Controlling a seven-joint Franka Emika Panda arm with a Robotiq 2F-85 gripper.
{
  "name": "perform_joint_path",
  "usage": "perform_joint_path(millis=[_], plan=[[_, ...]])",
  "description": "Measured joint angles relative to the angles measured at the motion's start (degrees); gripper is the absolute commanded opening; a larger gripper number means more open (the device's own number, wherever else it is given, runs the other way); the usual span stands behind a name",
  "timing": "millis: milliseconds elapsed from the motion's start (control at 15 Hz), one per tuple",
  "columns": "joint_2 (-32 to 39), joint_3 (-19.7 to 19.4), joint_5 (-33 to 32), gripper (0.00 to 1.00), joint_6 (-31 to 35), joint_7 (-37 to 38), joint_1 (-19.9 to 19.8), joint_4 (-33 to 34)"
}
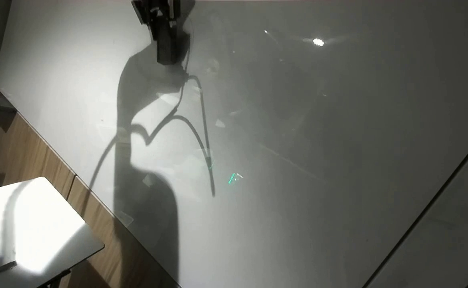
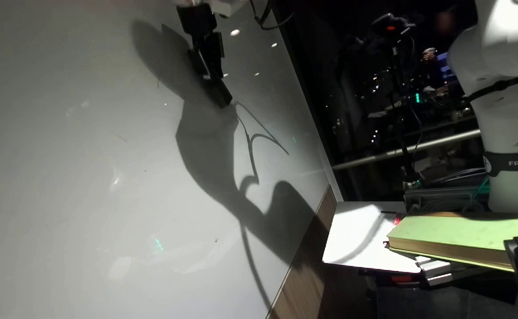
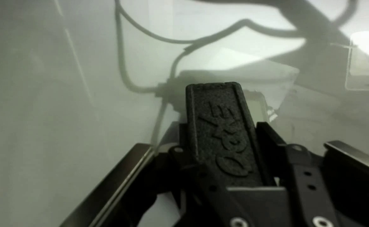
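The pincer [image 3: 223, 135] clasps a black eraser [image 3: 216, 107] close to the whiteboard [image 1: 282, 152]; whether eraser and whiteboard touch cannot be told. In both exterior views, a shadow [image 1: 148, 200] falls across the whiteboard.

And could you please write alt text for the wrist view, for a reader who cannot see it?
A dark rectangular block, lettered on its upward-facing side in the picture, is clamped in the robot's gripper, in front of a pale, glossy board. Curving, cable-like shadows fall across the board; whether the block touches it cannot be told from this view.
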Motion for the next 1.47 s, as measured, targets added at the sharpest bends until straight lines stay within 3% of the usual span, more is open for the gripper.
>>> perform_joint_path(millis=[333,533,867,1133,1467], plan=[[-13.09,1.76,5.12,0.29,-1.09,-6.02,1.56,-1.2],[-15.65,2.32,7.39,0.29,-2.24,-8.17,1.56,-1.36],[-7.57,2.98,6.64,0.29,-1.68,-8.28,-0.12,-1.52],[1.1,3.03,4.21,0.29,-1.81,-8.06,-1.44,3.26],[5.79,2.79,3.17,0.29,-3.31,-7.6,-1.52,7.21]])
